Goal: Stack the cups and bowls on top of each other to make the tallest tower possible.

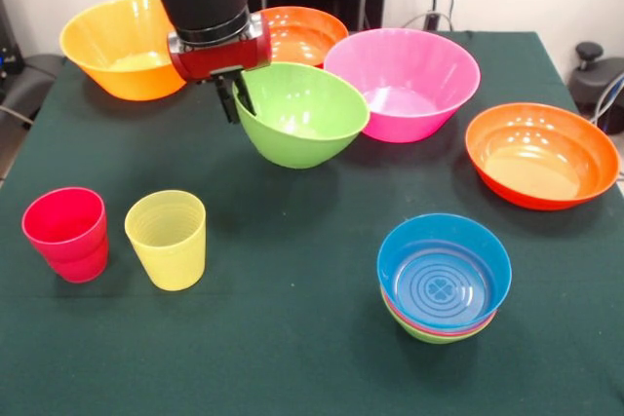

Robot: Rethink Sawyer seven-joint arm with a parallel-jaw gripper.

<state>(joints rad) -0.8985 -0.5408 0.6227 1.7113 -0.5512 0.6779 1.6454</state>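
Pink bowl (405, 83) sits toward the tabletop's (292, 338) far edge, yellow-orange bowl (122, 46) at the far left corner. Green bowl (302, 114) hangs tilted off the cloth, its left rim pinched in the closed gripper (234, 94) (bowl extends right of the fingers). Tower (444, 280), blue bowl uppermost, stands near the front right. Red cup (66, 234) and yellow cup (167, 239) stand front left.

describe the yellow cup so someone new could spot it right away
Start at the green table and look at its front left part, where two cups stand upright side by side. The yellow cup is the right one, opaque and ribbed; its neighbour, the red cup, is solid red.
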